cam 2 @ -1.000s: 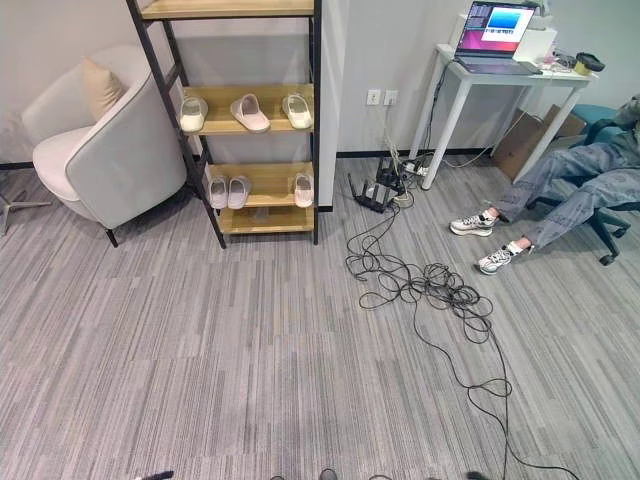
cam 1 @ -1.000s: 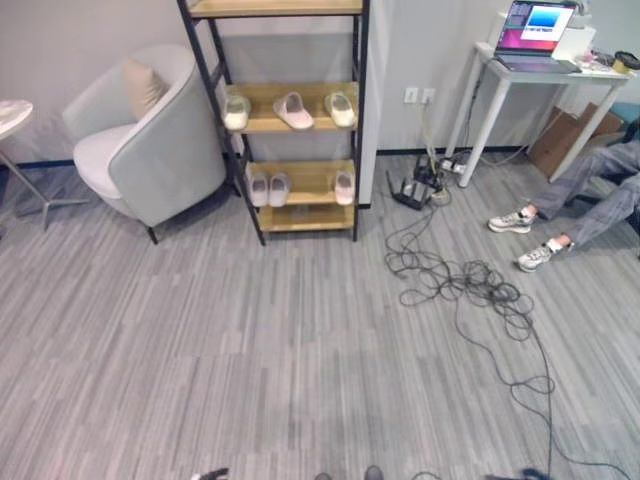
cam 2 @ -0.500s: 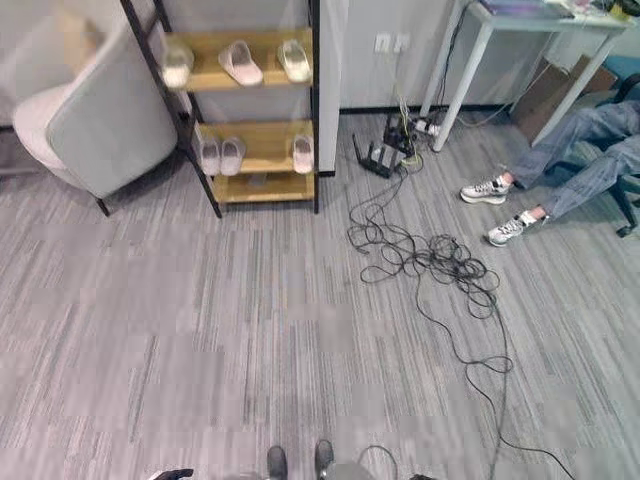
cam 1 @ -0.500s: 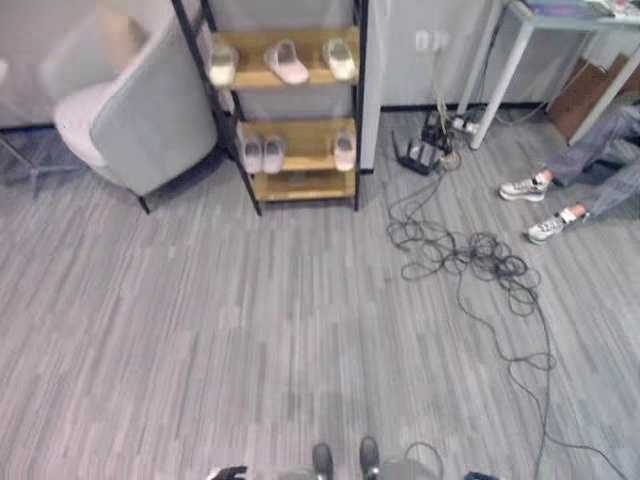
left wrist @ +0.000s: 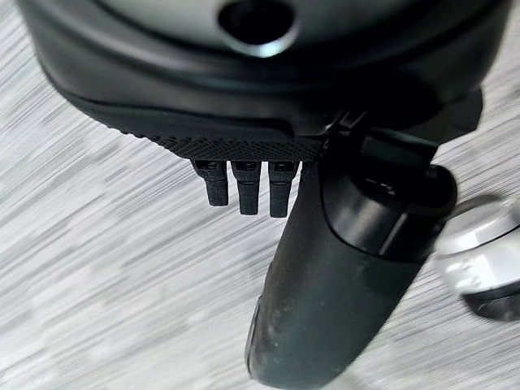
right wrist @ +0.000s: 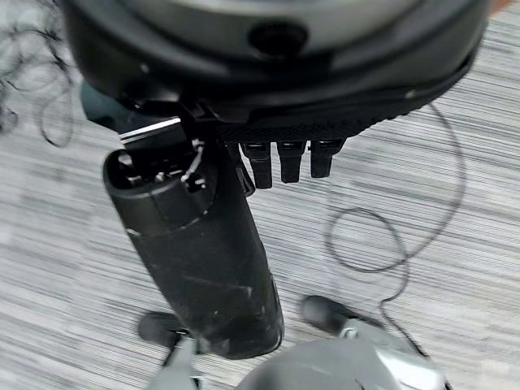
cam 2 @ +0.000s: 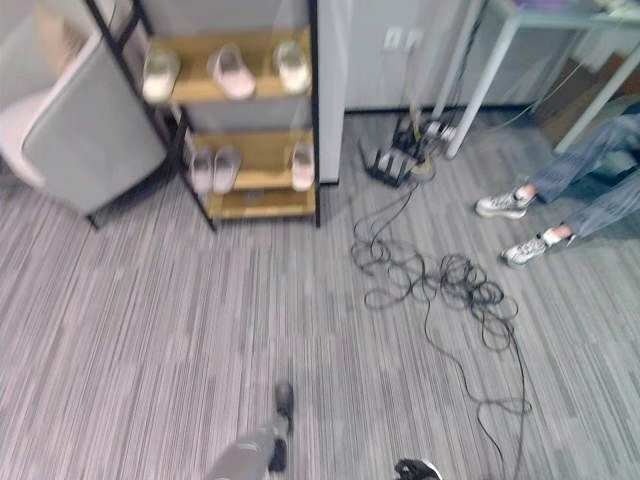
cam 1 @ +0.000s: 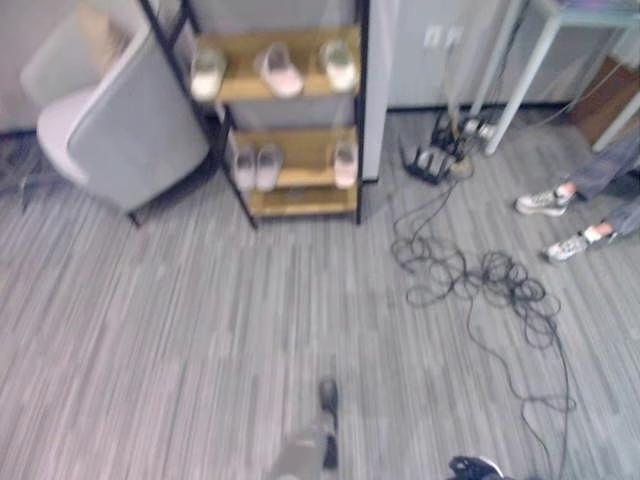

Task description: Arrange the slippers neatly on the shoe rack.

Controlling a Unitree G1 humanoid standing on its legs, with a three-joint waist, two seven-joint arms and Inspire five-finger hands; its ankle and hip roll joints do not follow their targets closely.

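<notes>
The shoe rack has a black frame and wooden shelves and stands against the far wall. Its upper shelf carries three pale slippers: one at the left, a pinkish one lying askew in the middle and one at the right. On the lower shelf a pair sits side by side at the left, with a single slipper at the right. My left hand hangs over the carpet, fingers relaxed, holding nothing. My right hand hangs likewise, empty, far from the rack.
A grey armchair stands close against the rack's left side. A tangle of black cables spreads over the carpet to the right. A router, a white table's leg and a seated person's sneakers are at the far right.
The whole picture has shifted and tilted downward as the camera moved. The rack, slippers, chair and cables stand as before.
</notes>
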